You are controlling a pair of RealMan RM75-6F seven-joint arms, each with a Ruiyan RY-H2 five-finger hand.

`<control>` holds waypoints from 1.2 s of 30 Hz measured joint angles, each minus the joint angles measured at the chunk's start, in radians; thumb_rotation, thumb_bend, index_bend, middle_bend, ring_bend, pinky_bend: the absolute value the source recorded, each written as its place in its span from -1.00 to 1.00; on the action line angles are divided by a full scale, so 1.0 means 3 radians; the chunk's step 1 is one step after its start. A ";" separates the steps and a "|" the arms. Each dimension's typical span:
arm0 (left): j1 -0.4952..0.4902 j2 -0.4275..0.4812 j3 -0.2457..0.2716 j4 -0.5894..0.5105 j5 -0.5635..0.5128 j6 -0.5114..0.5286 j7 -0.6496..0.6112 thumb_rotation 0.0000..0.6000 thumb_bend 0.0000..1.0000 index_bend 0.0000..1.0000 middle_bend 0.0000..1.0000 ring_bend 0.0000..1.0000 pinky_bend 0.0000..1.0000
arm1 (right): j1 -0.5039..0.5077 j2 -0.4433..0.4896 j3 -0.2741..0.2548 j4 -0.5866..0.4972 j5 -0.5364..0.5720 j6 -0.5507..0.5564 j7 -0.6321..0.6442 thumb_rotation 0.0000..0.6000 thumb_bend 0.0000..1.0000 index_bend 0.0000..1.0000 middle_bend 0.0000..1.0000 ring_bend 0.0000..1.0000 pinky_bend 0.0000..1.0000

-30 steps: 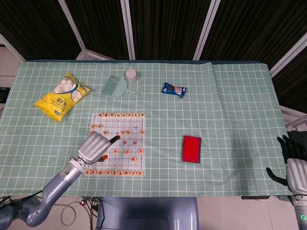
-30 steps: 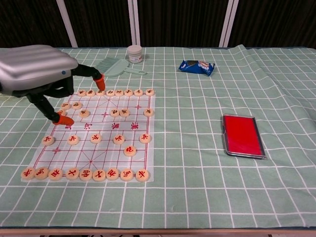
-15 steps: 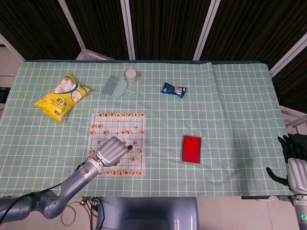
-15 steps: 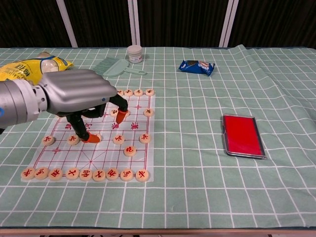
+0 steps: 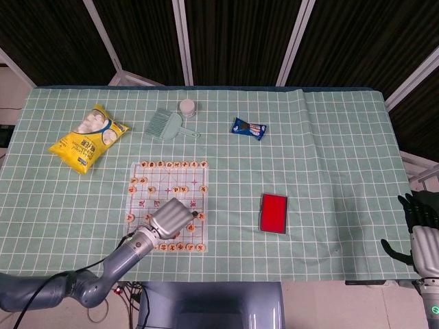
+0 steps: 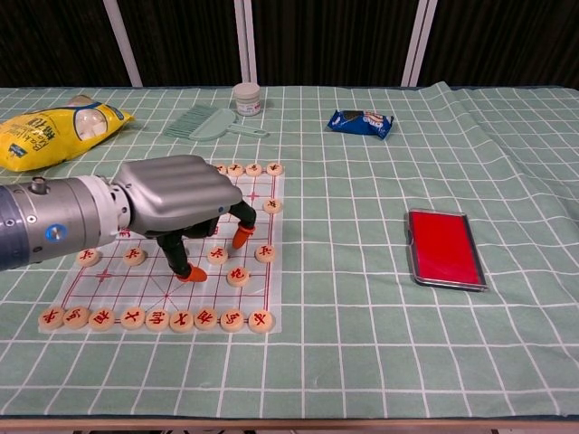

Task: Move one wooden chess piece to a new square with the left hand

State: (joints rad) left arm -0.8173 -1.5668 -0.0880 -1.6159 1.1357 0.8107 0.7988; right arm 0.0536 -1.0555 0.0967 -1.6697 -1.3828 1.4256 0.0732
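From the head view, the left hand (image 5: 173, 221) hangs over the chess board (image 5: 136, 173), holding nothing.

From the chest view, its spread fingers (image 6: 192, 272) are just beside one chess piece (image 6: 238, 276) near the board's middle. It looks small, hard and light. Pinch its round sides.

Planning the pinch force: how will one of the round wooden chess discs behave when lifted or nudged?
The round wooden chess disc looks flat and low, so it probably won't tip or roll. It seems small, likely light. On the glossy plastic board sheet it may slide if the left hand's fingertips nudge it.
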 measured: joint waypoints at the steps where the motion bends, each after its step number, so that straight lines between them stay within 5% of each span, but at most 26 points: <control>1: -0.0012 -0.0013 0.0004 0.0009 -0.0026 -0.0001 0.0011 1.00 -0.69 -0.12 1.00 0.93 0.90 | 0.0000 0.0002 0.0000 -0.0002 0.0002 -0.0002 0.0004 1.00 -0.39 -1.00 -1.00 -1.00 -1.00; 36: -0.0293 -0.0270 0.0203 0.0190 -0.0466 0.0125 0.0021 1.00 -0.54 -0.11 1.00 0.93 0.90 | -0.0001 0.0028 -0.0003 -0.0016 0.0007 -0.0024 0.0077 1.00 -0.39 -1.00 -1.00 -1.00 -1.00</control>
State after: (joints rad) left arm -0.9053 -1.6479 -0.0271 -1.5589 0.9960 0.8483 0.8051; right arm 0.0534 -1.0471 0.0957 -1.6745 -1.3808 1.4185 0.0962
